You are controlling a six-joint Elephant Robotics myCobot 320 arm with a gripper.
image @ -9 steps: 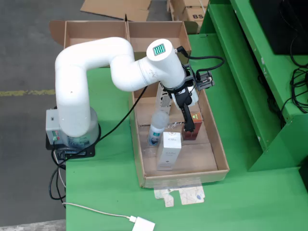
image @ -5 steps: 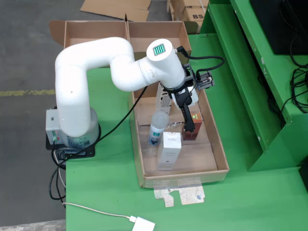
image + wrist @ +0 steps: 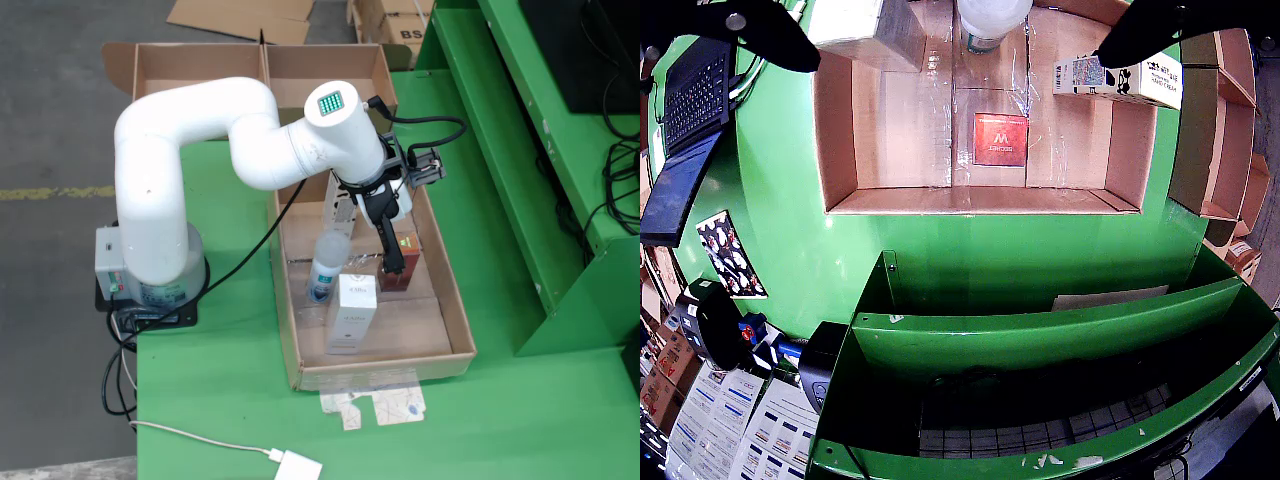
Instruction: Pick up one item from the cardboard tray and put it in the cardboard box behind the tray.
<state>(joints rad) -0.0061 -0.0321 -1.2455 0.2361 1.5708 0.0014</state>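
Cardboard tray (image 3: pixel 455 330) holds my target: a small red box (image 3: pixel 402 262) — light, stiff, flat-faced, best taken across two opposite sides. In the wrist view the red box (image 3: pixel 1000 138) sits on the tray floor between my spread fingers (image 3: pixel 760 30), which grip nothing. From the fixed view my gripper (image 3: pixel 392 262) stands right over it; a bottle (image 3: pixel 326 265) lies at nine o'clock, a white carton (image 3: pixel 350 310) at seven — both close enough to snag.

Even bright light, fisheye-warped wrist view
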